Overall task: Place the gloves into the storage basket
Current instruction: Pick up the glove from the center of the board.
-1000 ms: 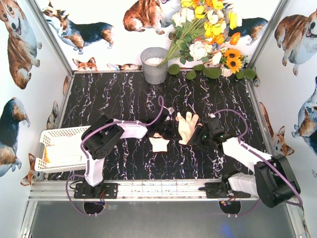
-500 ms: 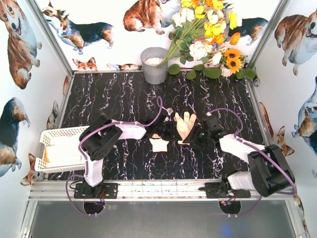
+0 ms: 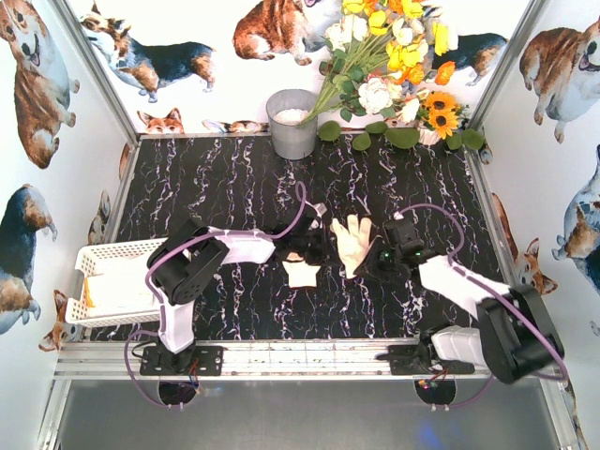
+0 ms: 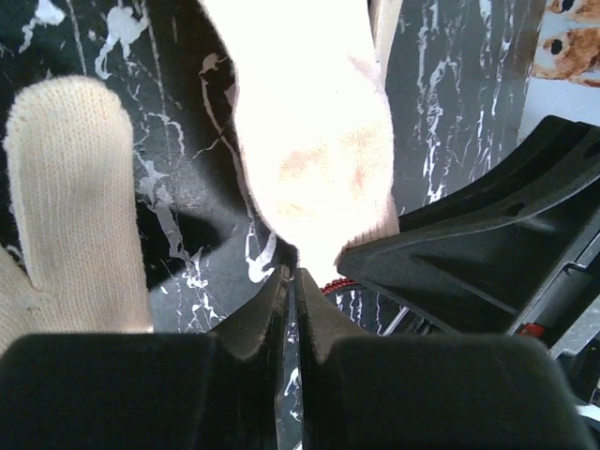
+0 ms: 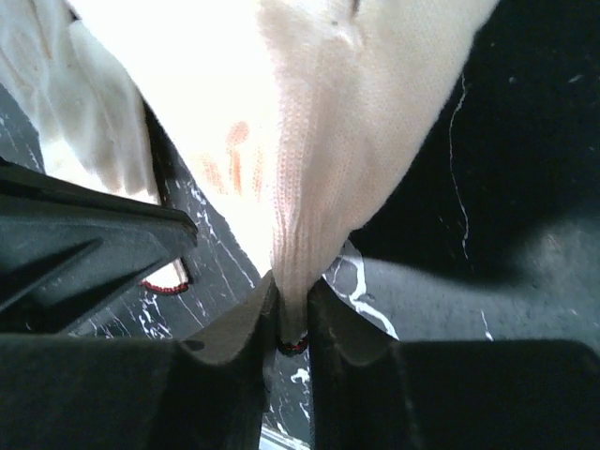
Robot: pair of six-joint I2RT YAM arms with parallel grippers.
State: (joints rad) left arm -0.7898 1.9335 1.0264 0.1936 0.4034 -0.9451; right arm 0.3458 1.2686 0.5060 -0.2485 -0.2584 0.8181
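Gloves [image 3: 354, 242] | left pincer [image 4: 292, 272] shut on nothing, right pincer [image 5: 292, 292] pinching fabric | arms stretched low, converging

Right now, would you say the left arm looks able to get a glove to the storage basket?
Not yet. The left gripper is shut on nothing, though the storage basket sits just left of that arm, with only bare tabletop between them.

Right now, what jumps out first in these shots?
Mid-table, the left fingers are shut on nothing and the right fingers pinch a cream glove, close together. The storage basket sits at the left edge; a flower bouquet fills the back right corner.
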